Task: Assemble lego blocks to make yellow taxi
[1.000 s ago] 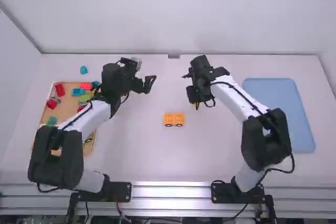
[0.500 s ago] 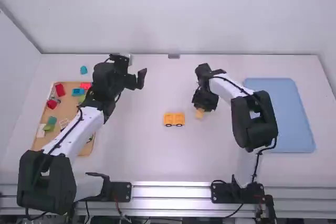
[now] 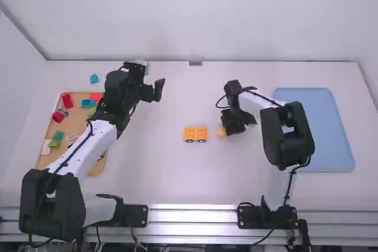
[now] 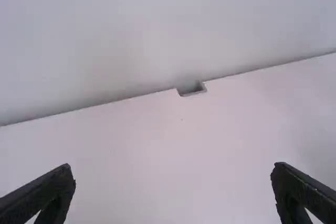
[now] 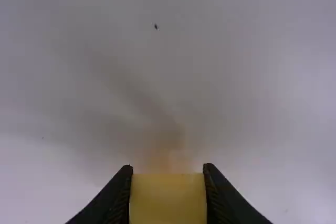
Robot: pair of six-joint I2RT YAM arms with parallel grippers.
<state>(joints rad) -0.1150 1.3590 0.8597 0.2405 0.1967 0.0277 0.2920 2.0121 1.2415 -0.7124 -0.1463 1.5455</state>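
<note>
the right gripper (image 3: 228,127), low over the middle-right part of the white table (image 3: 177,175), is clamped on a small yellow block (image 5: 168,199); in the right wrist view the block sits between the two black fingers (image 5: 116,196), a side pressed by each. whether its underside meets the table i cannot tell. just to the left of it, with a strip of table between, stands the wheeled yellow piece (image 3: 196,134), upright, two small dark wheels along its near side and a notch in the middle of its top. the two yellow parts are apart, not joined.

the left gripper (image 3: 157,90) is released and empty, its fingers (image 4: 44,192) spread wide. it hangs to the right of the wooden tray, well apart from the yellow parts, facing the far side of the table.

to the left lies the wooden tray (image 3: 74,122), partly covered by the left arm (image 3: 94,140). it holds loose coloured blocks: red ones (image 3: 67,100), a blue one (image 3: 87,103) and a green one (image 3: 56,140), together with a white openwork piece (image 3: 72,139). a teal block (image 3: 94,78) lies on the table beyond the tray's far edge. to the right lies a blue tray (image 3: 322,122), the right arm (image 3: 286,137) bent over its near-left part. a small grey bracket (image 3: 195,63) is set at the middle of the table's far edge.
</note>
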